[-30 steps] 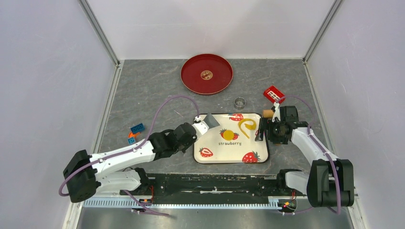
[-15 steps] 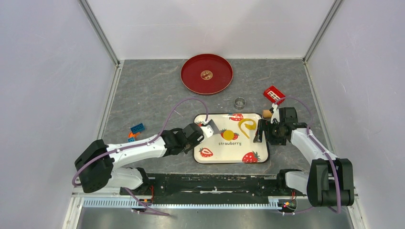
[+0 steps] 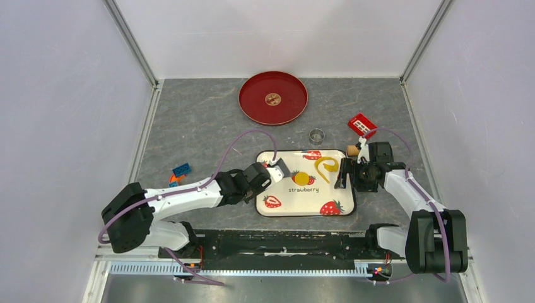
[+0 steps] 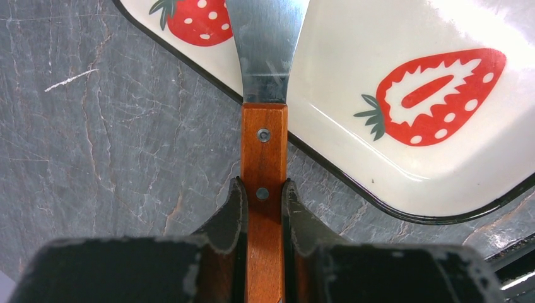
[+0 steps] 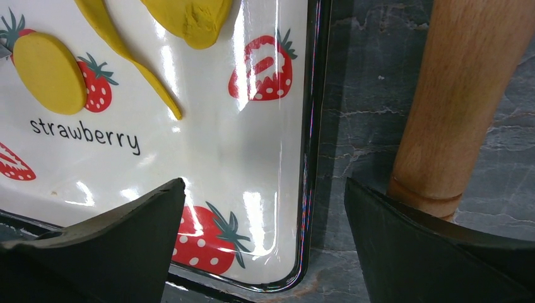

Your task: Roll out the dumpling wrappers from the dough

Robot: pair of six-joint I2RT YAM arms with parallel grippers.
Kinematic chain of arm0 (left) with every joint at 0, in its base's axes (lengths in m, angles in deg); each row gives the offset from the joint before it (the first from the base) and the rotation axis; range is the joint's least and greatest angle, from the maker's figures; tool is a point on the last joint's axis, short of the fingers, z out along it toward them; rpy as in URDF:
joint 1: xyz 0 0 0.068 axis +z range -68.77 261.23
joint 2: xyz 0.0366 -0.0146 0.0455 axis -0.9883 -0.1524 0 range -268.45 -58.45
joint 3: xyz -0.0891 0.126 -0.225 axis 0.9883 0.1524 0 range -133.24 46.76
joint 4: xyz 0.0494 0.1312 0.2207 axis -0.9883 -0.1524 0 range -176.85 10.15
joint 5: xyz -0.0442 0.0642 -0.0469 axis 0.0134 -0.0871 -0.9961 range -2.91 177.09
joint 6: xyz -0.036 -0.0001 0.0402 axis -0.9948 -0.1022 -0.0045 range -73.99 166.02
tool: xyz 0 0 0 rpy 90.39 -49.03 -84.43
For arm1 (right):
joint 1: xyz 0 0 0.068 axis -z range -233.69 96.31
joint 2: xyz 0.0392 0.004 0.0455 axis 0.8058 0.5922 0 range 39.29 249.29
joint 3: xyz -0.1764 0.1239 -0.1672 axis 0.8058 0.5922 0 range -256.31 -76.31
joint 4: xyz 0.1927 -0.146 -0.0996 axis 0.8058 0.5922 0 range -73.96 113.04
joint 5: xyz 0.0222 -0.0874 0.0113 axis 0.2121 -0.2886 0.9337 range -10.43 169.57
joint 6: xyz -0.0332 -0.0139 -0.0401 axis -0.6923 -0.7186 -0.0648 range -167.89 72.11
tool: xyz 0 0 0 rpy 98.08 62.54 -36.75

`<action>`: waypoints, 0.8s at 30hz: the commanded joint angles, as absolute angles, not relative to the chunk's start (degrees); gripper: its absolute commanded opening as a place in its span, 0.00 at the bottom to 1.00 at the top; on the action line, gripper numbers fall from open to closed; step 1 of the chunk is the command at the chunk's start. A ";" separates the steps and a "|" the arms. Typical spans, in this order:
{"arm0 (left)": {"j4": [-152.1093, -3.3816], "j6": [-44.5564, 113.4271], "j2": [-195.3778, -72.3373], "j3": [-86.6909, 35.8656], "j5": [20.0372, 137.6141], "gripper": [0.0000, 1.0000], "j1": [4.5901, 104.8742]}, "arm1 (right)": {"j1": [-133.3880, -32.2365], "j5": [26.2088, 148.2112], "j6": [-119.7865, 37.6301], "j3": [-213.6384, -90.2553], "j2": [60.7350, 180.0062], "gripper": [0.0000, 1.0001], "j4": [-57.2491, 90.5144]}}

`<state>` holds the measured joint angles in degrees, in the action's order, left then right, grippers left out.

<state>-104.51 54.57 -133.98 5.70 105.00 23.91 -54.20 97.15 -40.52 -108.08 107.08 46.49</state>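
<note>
The left gripper [image 4: 264,196] is clenched on the smooth reddish wooden handle of a spatula [image 4: 265,57]. Its flat brushed-steel blade reaches ahead of the fingers, over the black rim of a glossy white tray [image 3: 284,205] printed with strawberries.

Just past the blade tip lies the dumpling wrapper [image 3: 299,178], a thin matte yellow disc on the tray. A curved yellow dough strip [image 3: 326,167] and a soft lump [image 5: 189,16] lie further right.

The right gripper [image 5: 264,189] stands released, its jaws wide and straddling the tray's right rim. A pale, rounded wooden rolling pin [image 5: 460,95] lies just outside its right finger.

Far beyond both claws sits a round red plate [image 3: 252,107] with a round gold emblem at its middle. A metal ring [image 3: 317,135] and a red block [image 3: 361,125] sit nearer the claws.

The table [image 3: 189,120] is grey and veined like stone. Plain white walls enclose it.
</note>
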 commanded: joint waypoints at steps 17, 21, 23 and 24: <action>-102.13 58.73 -136.68 3.59 102.87 0.02 22.48 | -54.04 98.32 -41.72 -107.87 107.68 0.98 45.06; -102.16 58.93 -136.68 3.77 102.12 0.02 22.28 | -54.03 98.40 -41.72 -107.95 107.75 0.98 45.12; -102.34 59.00 -136.79 3.78 101.78 0.02 22.22 | -54.11 98.54 -41.74 -108.02 107.80 0.98 45.14; -102.43 58.95 -136.81 3.80 101.53 0.02 22.22 | -54.04 98.53 -41.73 -108.04 107.88 0.98 45.13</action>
<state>-103.29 55.99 -136.21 5.15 104.36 22.93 -54.18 97.74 -40.95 -108.06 107.36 46.47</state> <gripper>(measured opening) 0.177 0.979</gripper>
